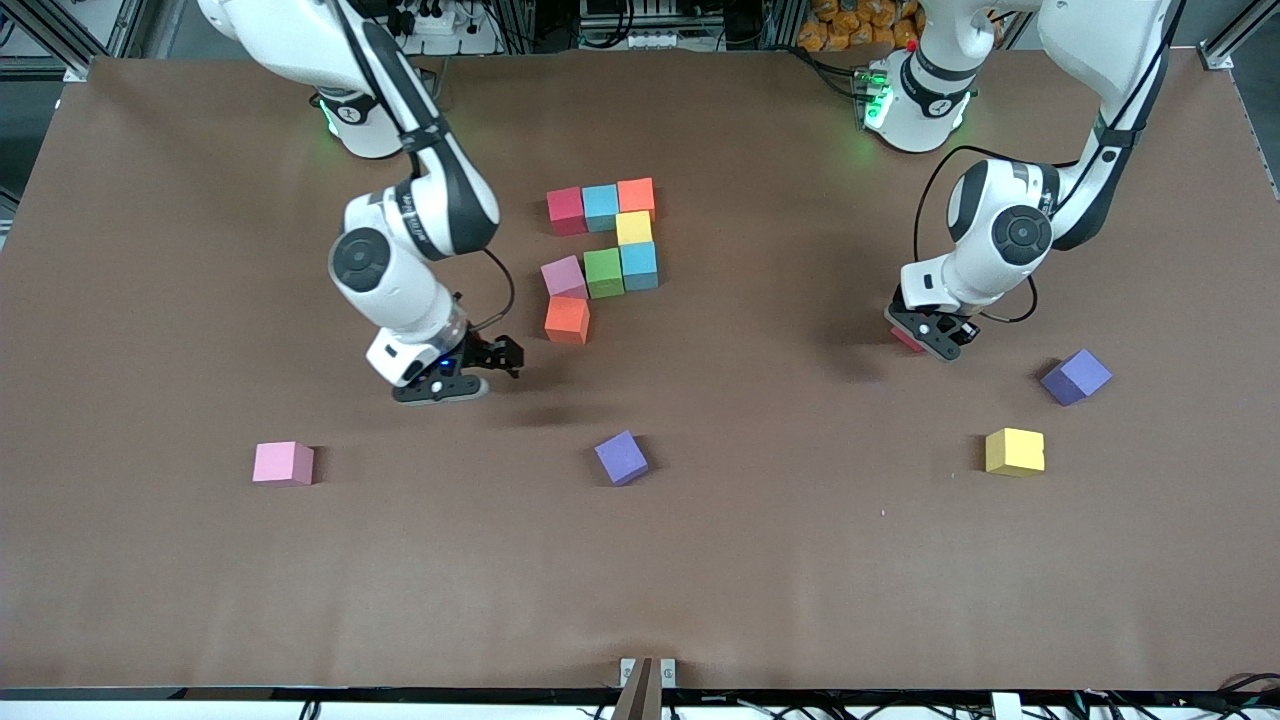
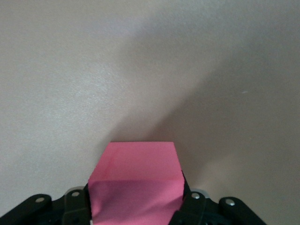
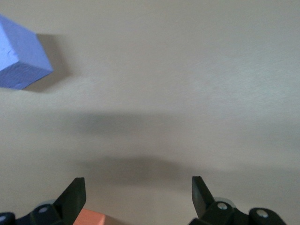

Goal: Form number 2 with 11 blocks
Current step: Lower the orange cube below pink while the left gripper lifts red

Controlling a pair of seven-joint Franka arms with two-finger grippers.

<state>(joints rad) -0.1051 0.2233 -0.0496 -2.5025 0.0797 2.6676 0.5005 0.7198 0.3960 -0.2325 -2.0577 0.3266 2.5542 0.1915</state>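
Left end effector (image 2: 136, 206) grips a pink block (image 2: 136, 183)

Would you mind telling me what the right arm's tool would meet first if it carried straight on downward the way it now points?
Probably only bare table. The right tool hangs open with empty brown surface between its fingers; the orange block sits at the view's edge by one finger, and the purple block lies well off that line.

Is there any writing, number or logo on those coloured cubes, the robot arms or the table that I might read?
None can be read.
The cubes have plain faces, as does the pink cube in the left pincer.
The table bears no print.
The round caps on the arms show a small mark, too small to read.
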